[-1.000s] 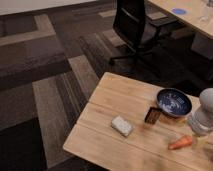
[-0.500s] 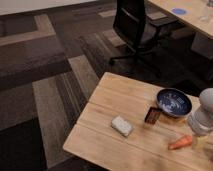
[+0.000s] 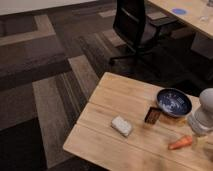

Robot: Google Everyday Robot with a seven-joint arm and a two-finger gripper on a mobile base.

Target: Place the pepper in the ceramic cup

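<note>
1. Here, we see a light wooden table (image 3: 125, 97) standing on a carpet (image 3: 45, 75) of dark and tan striped panels.
2. We find the pepper (image 3: 180, 143) lying flat on the table near its right end. It is slim and orange, and its thin tip points left.
3. We see the ceramic cup (image 3: 173, 102) up and to the left of the pepper, well apart from it. It is a wide, glossy dark blue dish with pale speckles inside, and it sits upright on the wood.
4. We note a small dark brown box (image 3: 152, 115) just beside the cup's left rim. Whether they touch we cannot tell.
5. We see a whitish block (image 3: 121, 126) further left, lying alone on the tabletop.
6. We see the robot's pale grey arm (image 3: 202, 112) entering at the right edge, just right of the cup.
7. We place the gripper (image 3: 201, 140) under that arm, well above the table and, in the picture, just beside the pepper's thick end. Its jaws are spread and nothing is pinched between them; the pepper lies free on the wood.
8. We see a black office chair (image 3: 135, 25) behind the table.
9. We also see a second table (image 3: 200, 25) in the top right corner, with a blue disc (image 3: 178, 10) on it.
</note>
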